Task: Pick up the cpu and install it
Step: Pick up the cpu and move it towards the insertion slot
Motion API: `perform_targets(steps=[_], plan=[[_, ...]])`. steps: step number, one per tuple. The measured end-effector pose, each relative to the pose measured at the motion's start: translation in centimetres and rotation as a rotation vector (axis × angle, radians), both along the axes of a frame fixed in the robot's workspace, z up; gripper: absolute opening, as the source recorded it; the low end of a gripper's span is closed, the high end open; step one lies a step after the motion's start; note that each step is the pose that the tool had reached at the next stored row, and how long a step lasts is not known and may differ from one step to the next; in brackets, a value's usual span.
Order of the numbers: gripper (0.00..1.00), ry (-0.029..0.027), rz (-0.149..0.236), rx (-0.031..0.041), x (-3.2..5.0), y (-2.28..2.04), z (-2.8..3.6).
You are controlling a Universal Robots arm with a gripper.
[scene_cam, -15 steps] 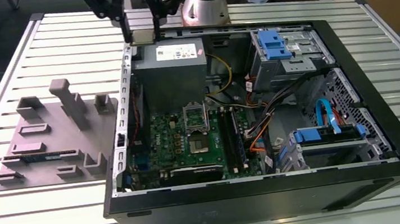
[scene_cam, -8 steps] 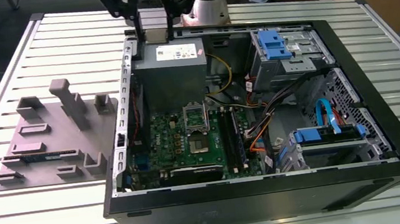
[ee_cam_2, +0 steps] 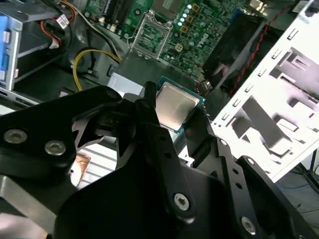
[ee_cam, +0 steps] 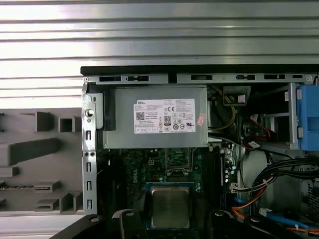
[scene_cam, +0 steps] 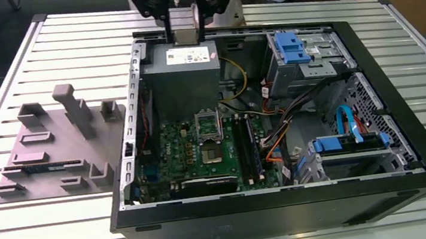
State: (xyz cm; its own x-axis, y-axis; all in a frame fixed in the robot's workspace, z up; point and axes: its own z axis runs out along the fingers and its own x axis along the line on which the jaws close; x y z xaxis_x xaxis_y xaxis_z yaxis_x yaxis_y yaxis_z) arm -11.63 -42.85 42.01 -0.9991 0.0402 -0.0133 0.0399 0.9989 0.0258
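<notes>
My gripper (scene_cam: 186,29) hangs over the far end of the open computer case (scene_cam: 287,207), above the grey power supply box (scene_cam: 182,62). It is shut on the cpu (scene_cam: 184,21), a small flat square chip with a silver top. In both wrist views the cpu (ee_cam_2: 174,105) (ee_cam: 169,206) sits between the black fingers (ee_cam_2: 149,99), held by two opposite edges. The green motherboard (scene_cam: 176,154) lies on the case floor, with its metal-framed socket (scene_cam: 211,151) nearer the exterior view's bottom and the socket's frame raised. The socket (ee_cam: 178,159) lies beyond the held chip in the first wrist view.
A grey fixture tray (scene_cam: 55,143) with upright blocks lies on the slatted table at the exterior view's left. Blue drive cages (scene_cam: 293,47) and bundles of cables (scene_cam: 277,118) fill the case's right half. Memory slots (scene_cam: 247,146) run beside the socket.
</notes>
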Motion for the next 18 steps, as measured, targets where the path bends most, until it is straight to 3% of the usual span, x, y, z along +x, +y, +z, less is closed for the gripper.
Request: perform_targets(steps=[13,18], plan=[[0.47,0.0000,0.000,0.0000,3.38,0.00,-0.01],[0.47,0.0001,0.000,0.0000,3.95,-0.01,-0.01]])
